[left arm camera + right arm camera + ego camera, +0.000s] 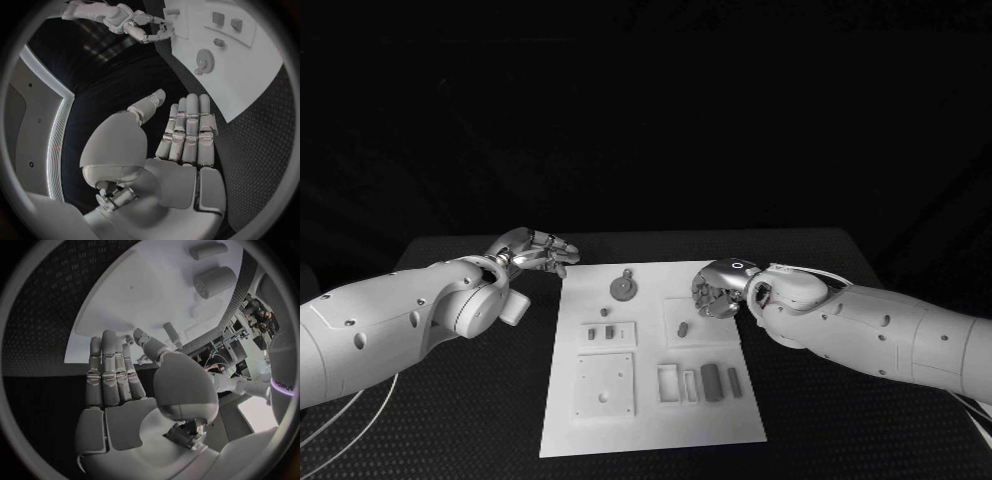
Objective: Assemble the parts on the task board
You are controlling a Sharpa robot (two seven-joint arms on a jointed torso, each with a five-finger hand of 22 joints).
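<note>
I see the board (653, 400) lying flat in the middle of the black bench (473, 400), its long side running away from me, with dark room beyond the far edge. On it, nearest the far end, a round gear (626, 288) sits between the two hands; below that a small plate (607, 334) with two slots lies beside a square (700, 329) carrying a peg (684, 327), and at the near end a larger plate (606, 384) sits next to two open frames and two grey cylinders lying flat. Nothing lies between either hand and these parts. My left hand (531, 252) hovers over bare bench just off the board's far left corner; in its wrist view the fingers (187, 132) are straight and side by side, holding nothing, with the gear (204, 61) well ahead of the tips. My right hand (723, 290) hangs over the board's right edge, beside the peg square; its fingers (109, 370) are likewise straight, close together and hold nothing, above the white board (144, 295), with two grey cylinders (212, 280) farther off. The gear is apart from both hands.
</note>
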